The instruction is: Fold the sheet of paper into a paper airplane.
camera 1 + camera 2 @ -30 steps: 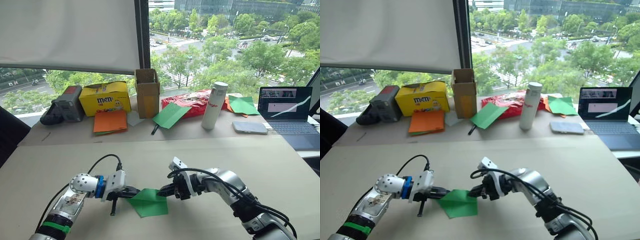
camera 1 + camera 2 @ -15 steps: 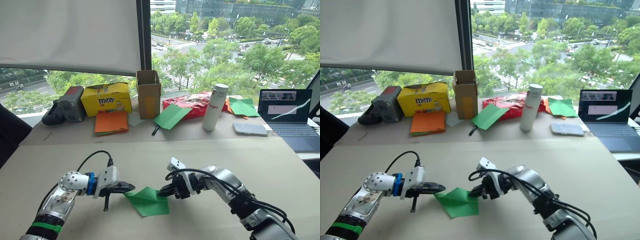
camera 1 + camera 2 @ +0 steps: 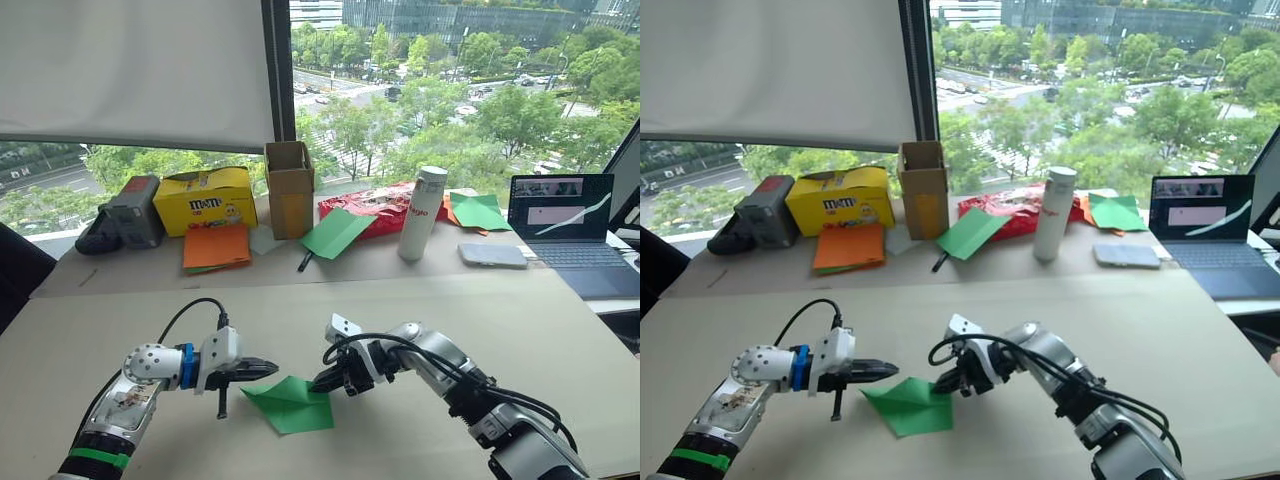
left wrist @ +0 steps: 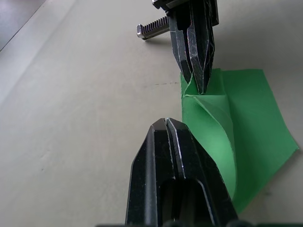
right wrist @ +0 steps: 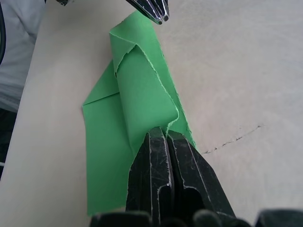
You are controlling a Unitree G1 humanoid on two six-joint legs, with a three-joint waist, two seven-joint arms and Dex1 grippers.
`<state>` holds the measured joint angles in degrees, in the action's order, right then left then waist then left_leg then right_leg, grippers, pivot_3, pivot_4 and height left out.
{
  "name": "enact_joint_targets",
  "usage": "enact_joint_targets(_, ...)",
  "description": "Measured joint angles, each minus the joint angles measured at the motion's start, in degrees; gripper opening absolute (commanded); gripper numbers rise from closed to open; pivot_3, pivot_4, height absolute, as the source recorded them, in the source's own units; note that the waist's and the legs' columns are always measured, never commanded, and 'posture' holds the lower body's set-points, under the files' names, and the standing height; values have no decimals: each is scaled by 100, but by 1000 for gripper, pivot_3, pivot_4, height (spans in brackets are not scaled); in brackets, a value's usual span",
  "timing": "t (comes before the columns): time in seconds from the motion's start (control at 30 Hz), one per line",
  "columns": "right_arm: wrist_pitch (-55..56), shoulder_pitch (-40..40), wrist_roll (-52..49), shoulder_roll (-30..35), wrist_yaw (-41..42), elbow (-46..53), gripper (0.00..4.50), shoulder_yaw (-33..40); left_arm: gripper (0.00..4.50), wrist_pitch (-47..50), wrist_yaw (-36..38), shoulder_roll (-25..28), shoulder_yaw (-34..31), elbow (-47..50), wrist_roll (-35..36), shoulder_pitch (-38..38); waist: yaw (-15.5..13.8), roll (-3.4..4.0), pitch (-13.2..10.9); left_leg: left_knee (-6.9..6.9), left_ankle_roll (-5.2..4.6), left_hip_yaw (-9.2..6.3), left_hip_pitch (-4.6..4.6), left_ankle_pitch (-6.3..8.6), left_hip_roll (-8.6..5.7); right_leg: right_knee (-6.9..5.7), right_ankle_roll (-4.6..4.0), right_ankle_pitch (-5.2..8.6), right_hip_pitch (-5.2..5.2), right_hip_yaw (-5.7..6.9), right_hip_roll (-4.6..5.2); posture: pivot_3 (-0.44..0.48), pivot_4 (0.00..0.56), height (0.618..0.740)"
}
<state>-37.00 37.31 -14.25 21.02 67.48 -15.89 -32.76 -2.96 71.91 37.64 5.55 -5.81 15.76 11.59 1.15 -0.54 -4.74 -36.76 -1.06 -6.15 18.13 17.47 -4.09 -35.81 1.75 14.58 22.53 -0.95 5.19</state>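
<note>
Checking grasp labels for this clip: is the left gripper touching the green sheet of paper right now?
Apart. In the right wrist view, bare table shows between the left gripper tips and the sheet of paper; the right gripper pinches its opposite edge.

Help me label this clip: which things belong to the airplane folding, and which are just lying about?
In the job:
- green sheet of paper, partly folded
- right pincer, shut on its edge
- left pincer, shut beside it

Lying about:
- orange paper
- yellow box
- cardboard box
- white bottle
- laptop
</note>
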Motion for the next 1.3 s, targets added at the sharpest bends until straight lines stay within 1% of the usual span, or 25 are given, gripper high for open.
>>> enact_joint_targets(0.2,268,79,72,-134,108,-285,0,-48,17,723,46,-37,7,615,486,-99,52,11,-4,12,6,-6,-42,12,2,1,-2,1,-20,-1,-6,0,150,740)
enact_joint_targets(0.33,317,89,119,-164,120,-327,0,-58,17,798,73,-41,149,633,425,-163,61,23,-4,24,9,-5,-62,15,1,4,-5,3,-30,-1,-7,0,150,740)
enact_joint_targets(0.53,378,78,182,-170,126,-328,0,-55,17,461,89,-80,382,126,12,-224,54,33,-6,26,13,-5,-76,17,1,7,-6,4,-28,-1,-11,0,150,740)
enact_joint_targets(0.97,415,74,184,-175,126,-367,0,-53,17,372,123,-75,454,25,5,-597,44,50,-16,44,12,-5,-85,19,1,15,-7,4,-28,-2,-2,0,150,740)
enact_joint_targets(1.13,433,90,184,-179,126,-390,0,-54,17,-244,115,-84,474,-293,-66,-715,28,58,-17,48,13,-5,-90,19,2,24,-8,5,-29,0,0,0,150,740)
enact_joint_targets(1.23,447,103,185,-184,125,-431,0,-53,17,-656,131,-95,531,-551,-106,-714,10,80,1,57,13,-5,-92,19,4,46,-10,6,-33,1,0,0,150,740)
enact_joint_targets(1.3,451,103,196,-184,125,-442,0,-53,17,-688,151,-151,524,-653,-75,-707,7,95,19,58,13,-4,-93,19,4,49,-10,6,-34,2,0,0,150,740)
